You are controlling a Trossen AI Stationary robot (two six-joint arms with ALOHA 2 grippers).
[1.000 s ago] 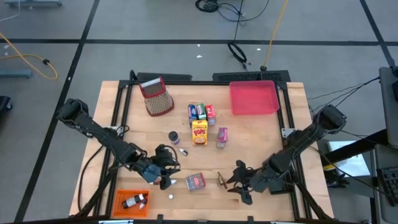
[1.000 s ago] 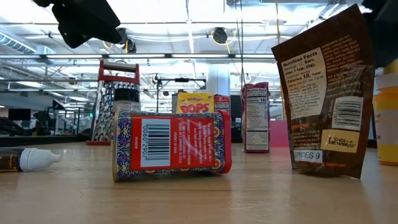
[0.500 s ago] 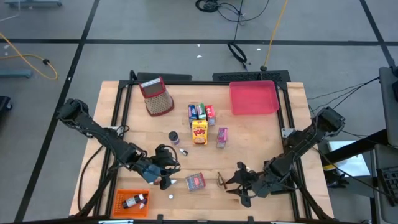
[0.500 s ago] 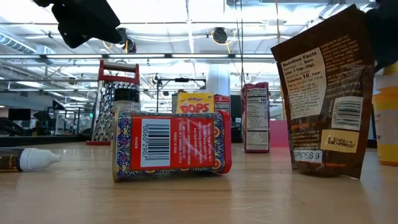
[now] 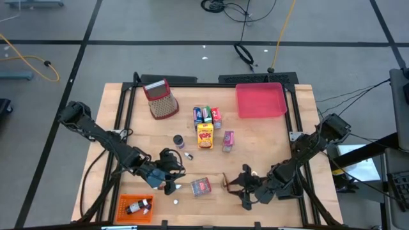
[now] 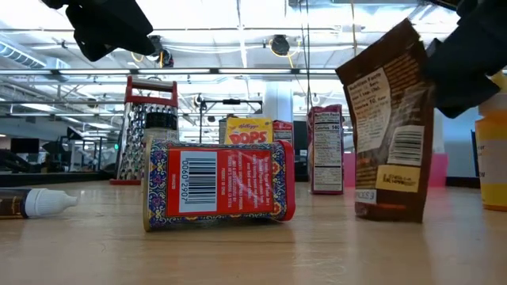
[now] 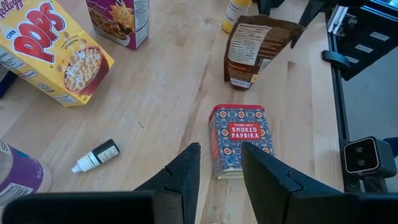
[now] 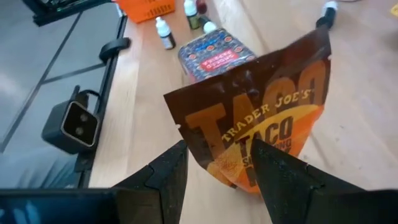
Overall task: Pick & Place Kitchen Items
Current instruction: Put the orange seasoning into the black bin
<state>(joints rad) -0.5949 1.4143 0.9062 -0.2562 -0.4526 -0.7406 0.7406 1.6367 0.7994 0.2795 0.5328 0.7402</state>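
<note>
Near the front edge of the wooden table (image 5: 275, 137), right of centre, the right gripper (image 5: 235, 186) meets a brown foil taco-seasoning pouch (image 6: 386, 131). The pouch stands on its bottom edge, tilted, and the right wrist view shows its lower part between the two dark fingers (image 8: 163, 173); the jaws are partly apart, and whether they actually pinch the foil cannot be told. Just beside the pouch, toward the table's middle, a red and blue patterned smoked-paprika tin (image 7: 240, 139) lies on its side.

The left gripper (image 5: 167, 184) hangs above the table left of the tin, its jaws a narrow gap apart with nothing between them. A small dark dropper bottle with a white cap (image 7: 95, 155) lies flat on the wood near it.

In the front left corner an orange tray (image 5: 123, 202) holds a few small bottles. Around the table's centre stands a yellow corn-pops cereal box (image 5: 204, 135), with a pink packet (image 5: 228, 140) to its right and a row of blue, green and red packets (image 5: 207, 115) behind it. A flat pink tray (image 5: 260, 100) sits at the back right, and a red-topped brown mesh grater (image 5: 161, 99) toward the back left.
</note>
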